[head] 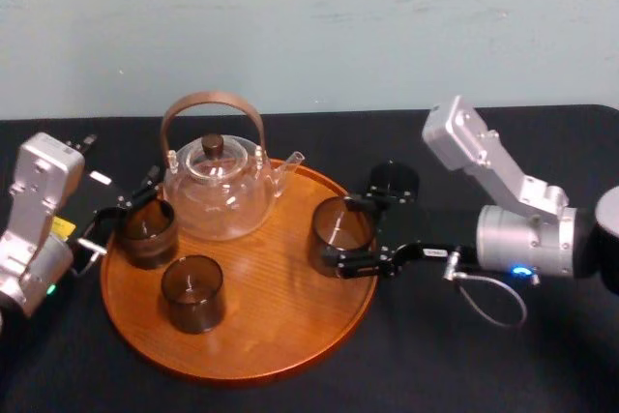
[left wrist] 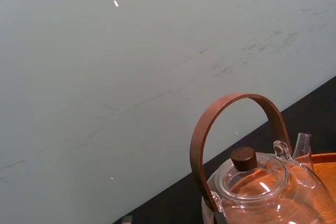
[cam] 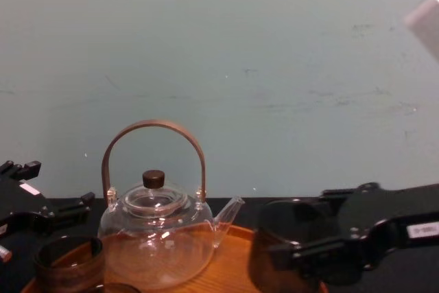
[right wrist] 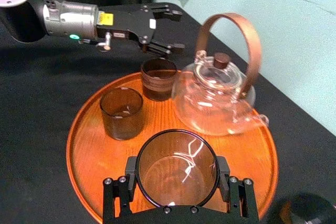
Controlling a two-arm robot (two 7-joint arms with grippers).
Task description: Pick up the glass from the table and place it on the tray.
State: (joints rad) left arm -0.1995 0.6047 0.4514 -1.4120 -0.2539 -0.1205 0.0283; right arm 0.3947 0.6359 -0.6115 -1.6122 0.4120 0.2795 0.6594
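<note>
The round orange-brown tray (head: 280, 345) lies on the black table (head: 503, 365). A dark glass (head: 338, 231) is over the tray's right side, inside the rim, and my right gripper (head: 360, 232) is shut on it, one finger on each side. In the right wrist view the glass (right wrist: 177, 167) fills the space between the pads (right wrist: 130, 176). I cannot tell whether its base touches the wood. My left gripper (head: 126, 208) stands open at the tray's left edge, just behind another dark glass (head: 147, 231), and holds nothing.
A glass teapot (head: 218, 186) with a brown hoop handle stands at the back of the tray. A third dark glass (head: 191, 292) sits at its front left. A dark round object (head: 394, 179) lies on the table just behind the right gripper.
</note>
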